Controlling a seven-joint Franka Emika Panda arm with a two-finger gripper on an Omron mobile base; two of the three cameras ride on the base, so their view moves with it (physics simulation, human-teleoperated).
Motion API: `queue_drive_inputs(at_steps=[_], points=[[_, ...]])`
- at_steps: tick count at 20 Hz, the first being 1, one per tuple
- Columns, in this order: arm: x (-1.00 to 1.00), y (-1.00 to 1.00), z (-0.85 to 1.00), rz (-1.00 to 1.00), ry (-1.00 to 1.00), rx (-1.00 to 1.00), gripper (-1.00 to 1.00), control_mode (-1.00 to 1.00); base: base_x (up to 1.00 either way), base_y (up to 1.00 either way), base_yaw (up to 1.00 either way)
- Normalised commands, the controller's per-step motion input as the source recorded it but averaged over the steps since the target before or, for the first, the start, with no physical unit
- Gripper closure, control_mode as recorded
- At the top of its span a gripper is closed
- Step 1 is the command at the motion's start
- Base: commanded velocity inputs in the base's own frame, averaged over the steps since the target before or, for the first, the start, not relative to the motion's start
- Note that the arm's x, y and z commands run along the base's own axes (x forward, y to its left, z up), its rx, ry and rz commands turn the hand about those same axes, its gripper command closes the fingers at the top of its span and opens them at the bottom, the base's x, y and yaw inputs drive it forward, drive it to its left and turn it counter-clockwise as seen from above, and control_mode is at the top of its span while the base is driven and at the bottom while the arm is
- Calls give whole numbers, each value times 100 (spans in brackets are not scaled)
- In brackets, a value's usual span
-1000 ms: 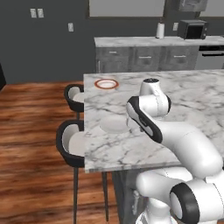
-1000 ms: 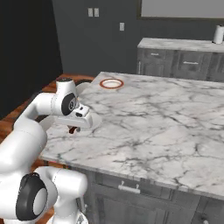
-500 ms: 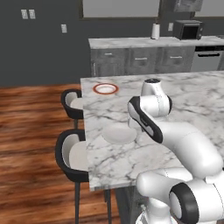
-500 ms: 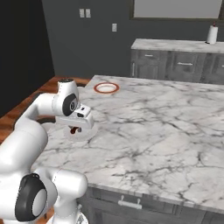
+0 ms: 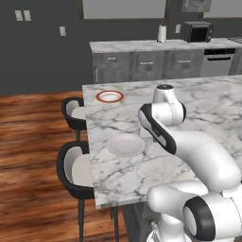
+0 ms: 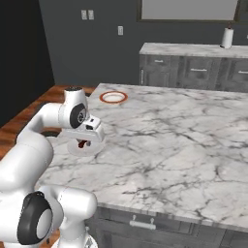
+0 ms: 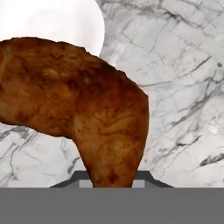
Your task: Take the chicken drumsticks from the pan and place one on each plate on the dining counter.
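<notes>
My gripper (image 6: 85, 141) is shut on a glossy reddish-brown chicken drumstick (image 7: 78, 105) and holds it a little above the dining counter (image 6: 164, 140), near its left edge. The drumstick (image 6: 83, 144) hangs over the near rim of the plain white plate (image 6: 77, 150). That plate (image 5: 126, 145) lies just left of my forearm, and in the hand view the plate (image 7: 57, 22) sits at the top left behind the meat, which hides my fingertips. The red-rimmed plate (image 5: 109, 96) lies farther back along the same edge, also seen as the red-rimmed plate (image 6: 114, 97). The pan is out of view.
Two black stools (image 5: 75, 111) (image 5: 73, 170) stand against the counter's left side over the wooden floor. A back counter carries a microwave (image 5: 196, 32) and a paper towel roll (image 5: 162, 34). Bare marble stretches to the right of the plates.
Both base views have shifted, so the base has moved beside the dining counter. The gripper stays shut on the drumstick and now sits slightly lower, over the plain plate.
</notes>
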Motion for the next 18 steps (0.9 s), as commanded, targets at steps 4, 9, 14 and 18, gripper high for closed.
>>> queue_drive_inputs(at_steps=[4, 9, 14, 18], points=[[62, -4, 0, 1, 0, 1, 100, -100, 0, 0, 0], [67, 19, -11, 15, -4, 1, 100, -100, 0, 0, 0], [49, 24, -28, 15, -3, 8, 100, -100, 0, 0, 0], [33, 30, -45, 7, 0, 8, 100, -100, 0, 0, 0]])
